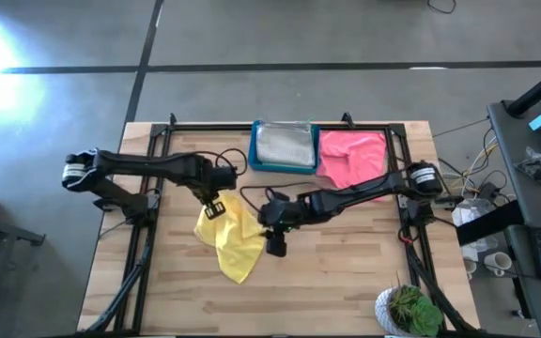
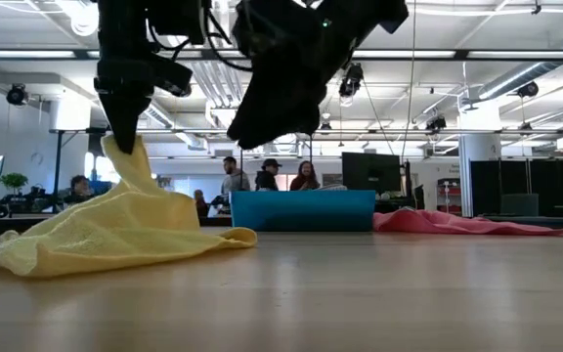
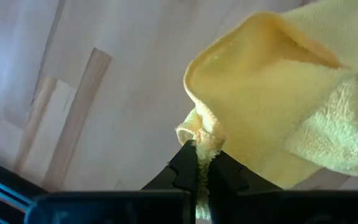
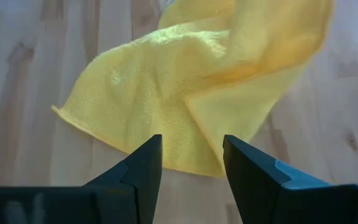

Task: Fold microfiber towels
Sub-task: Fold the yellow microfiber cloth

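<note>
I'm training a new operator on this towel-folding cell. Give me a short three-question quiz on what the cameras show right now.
1. True or false: the left gripper has its jaws shut on an edge of the soft yellow microfiber towel.
2. Multiple choice: the right gripper is A) shut on the towel, B) open above the towel, holding nothing, C) inside the bin.
3. Fill in: the blue rectangular plastic bin holds a light ____ cloth, and the pink cloth lies beside it on the wooden table.

Key: 1 true; 2 B; 3 grey.
</note>
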You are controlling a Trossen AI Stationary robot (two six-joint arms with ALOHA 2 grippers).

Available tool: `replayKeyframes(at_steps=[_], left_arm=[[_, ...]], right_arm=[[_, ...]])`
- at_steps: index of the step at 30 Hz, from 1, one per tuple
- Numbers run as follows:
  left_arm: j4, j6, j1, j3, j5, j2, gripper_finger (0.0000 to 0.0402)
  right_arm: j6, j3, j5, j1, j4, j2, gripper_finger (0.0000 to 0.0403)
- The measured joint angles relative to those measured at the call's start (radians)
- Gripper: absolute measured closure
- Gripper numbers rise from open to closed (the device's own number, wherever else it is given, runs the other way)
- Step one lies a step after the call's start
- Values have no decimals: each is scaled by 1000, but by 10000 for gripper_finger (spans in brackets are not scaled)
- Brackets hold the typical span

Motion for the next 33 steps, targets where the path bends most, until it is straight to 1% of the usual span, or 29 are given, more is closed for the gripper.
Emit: replayKeyframes(at_steps=[6, 10, 18, 26, 33], left_arm=[[-1, 40, 0, 0, 0, 21, 401], [-2, 69, 0, 0, -1, 16, 401], [-24, 95, 0, 0, -2, 4, 401], [-21, 98, 0, 0, -3, 6, 401], [-20, 97, 0, 0, -3, 6, 401]], right_arm=[[-84, 44, 0, 4, 17, 81, 243], [-111, 86, 0, 4, 51, 141, 243], [-154, 197, 0, 5, 48, 260, 243], [-156, 260, 6, 5, 44, 336, 243], [-155, 277, 39, 5, 45, 363, 243]])
